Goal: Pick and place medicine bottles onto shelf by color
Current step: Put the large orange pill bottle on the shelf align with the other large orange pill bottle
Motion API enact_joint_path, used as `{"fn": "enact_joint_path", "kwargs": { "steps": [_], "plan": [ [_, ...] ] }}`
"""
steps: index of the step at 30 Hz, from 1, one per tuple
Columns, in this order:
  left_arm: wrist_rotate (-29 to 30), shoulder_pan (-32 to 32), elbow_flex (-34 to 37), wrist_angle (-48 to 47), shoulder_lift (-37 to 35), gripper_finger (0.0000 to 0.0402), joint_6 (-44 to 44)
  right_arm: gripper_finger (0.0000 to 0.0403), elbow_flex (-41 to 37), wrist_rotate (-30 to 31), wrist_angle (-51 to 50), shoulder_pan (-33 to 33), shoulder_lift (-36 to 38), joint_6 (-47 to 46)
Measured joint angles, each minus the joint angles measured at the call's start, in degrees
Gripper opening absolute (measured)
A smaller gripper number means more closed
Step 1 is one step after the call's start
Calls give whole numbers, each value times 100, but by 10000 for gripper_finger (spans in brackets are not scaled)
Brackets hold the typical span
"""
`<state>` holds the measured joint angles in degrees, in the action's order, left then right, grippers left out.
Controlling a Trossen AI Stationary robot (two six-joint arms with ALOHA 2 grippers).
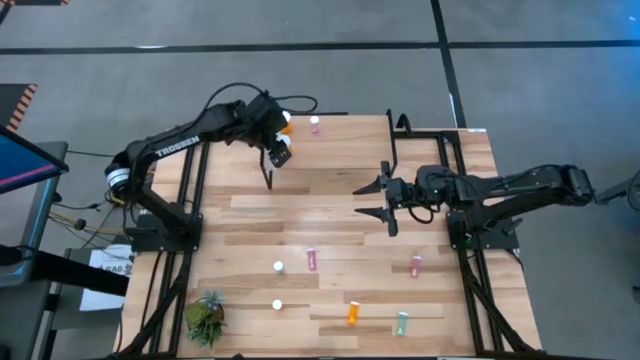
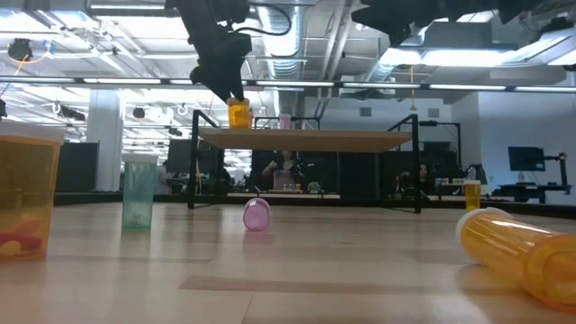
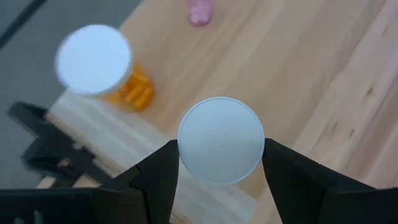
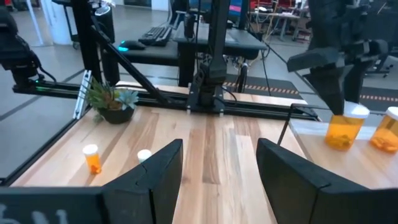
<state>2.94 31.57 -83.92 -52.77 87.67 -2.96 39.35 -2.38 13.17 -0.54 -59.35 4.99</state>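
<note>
A shelf [image 1: 400,150] is set at the far end of the table [image 1: 340,215]. Three bottles are stood near the shelf's left end: one [image 3: 221,140] between the left gripper's [image 1: 281,150] fingers, a second [image 3: 99,65] just beside it, a third [image 1: 314,124] a little to their right. The right gripper [image 1: 375,199] is held over the table near the shelf's front edge, nothing between its fingers. Six bottles are scattered across the near half of the table, some upright, some lying. A potted plant [image 1: 205,318] is placed at the near left corner.
</note>
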Motion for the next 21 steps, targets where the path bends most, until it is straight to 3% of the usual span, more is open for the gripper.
{"fn": "enact_joint_path", "kwargs": {
  "steps": [15, 21],
  "plan": [
    [-95, 42, -15, 112, 143, 204, 33, 226, 0, 8, -33, 0, 0, -3],
    [336, 51, 4, 10, 166, 224, 63, 226, 0, 8, -63, 0, 0, -5]
  ]
}}
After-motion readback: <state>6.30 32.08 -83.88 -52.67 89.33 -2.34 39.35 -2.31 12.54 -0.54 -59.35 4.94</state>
